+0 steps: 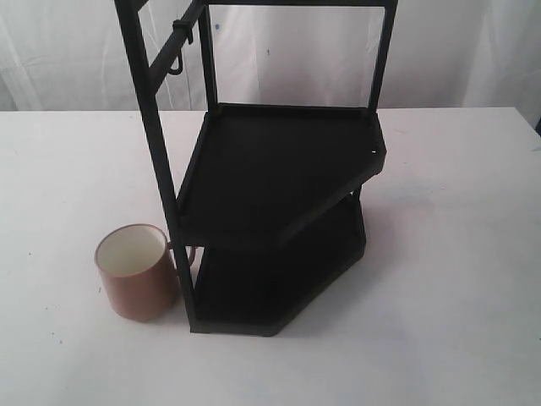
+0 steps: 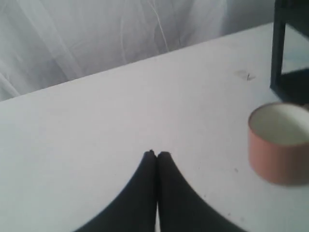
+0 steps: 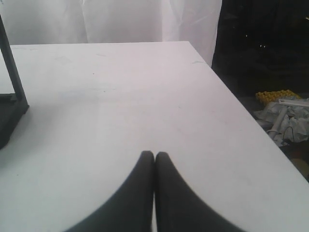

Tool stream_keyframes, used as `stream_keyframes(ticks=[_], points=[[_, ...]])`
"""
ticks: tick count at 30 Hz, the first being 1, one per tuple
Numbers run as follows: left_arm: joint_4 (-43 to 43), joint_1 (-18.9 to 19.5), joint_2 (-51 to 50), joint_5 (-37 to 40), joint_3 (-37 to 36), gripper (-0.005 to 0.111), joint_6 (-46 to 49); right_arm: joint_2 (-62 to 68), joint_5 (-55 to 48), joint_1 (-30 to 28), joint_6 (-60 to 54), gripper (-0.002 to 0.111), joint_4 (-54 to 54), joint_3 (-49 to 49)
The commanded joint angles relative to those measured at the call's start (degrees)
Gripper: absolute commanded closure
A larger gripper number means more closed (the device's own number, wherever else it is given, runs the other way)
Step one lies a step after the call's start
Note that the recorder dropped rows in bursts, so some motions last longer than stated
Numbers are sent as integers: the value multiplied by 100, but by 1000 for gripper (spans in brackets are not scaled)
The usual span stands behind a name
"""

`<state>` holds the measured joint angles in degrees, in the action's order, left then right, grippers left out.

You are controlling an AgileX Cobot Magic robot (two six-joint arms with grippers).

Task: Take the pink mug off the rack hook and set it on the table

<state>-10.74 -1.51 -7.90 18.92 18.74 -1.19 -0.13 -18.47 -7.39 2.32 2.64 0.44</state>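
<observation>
The pink mug [image 1: 135, 272] stands upright on the white table [image 1: 68, 169], just left of the rack's front post, its handle turned toward the rack. It shows in the left wrist view too, pink mug [image 2: 279, 143], off to one side of my left gripper [image 2: 157, 153]. That gripper is shut with nothing in it, apart from the mug. The rack hook [image 1: 179, 52] hangs bare on the slanted top bar. My right gripper [image 3: 154, 153] is shut and empty over the table [image 3: 120, 96]. Neither gripper appears in the exterior view.
The tall black two-shelf rack [image 1: 279, 169] stands mid-table. One rack foot [image 3: 12, 104] shows in the right wrist view. The table's edge [image 3: 251, 116] drops off beside the right gripper, with clutter on the floor [image 3: 285, 111]. White curtains hang behind.
</observation>
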Motion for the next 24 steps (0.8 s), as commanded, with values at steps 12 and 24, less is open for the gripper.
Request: stream_keyframes(ticks=[12, 24], points=[[188, 278, 47, -2227, -1493, 107, -89, 13, 43, -39, 11, 108, 17, -44], [675, 541, 52, -3357, -1874, 107, -163, 13, 43, -39, 11, 108, 17, -44]])
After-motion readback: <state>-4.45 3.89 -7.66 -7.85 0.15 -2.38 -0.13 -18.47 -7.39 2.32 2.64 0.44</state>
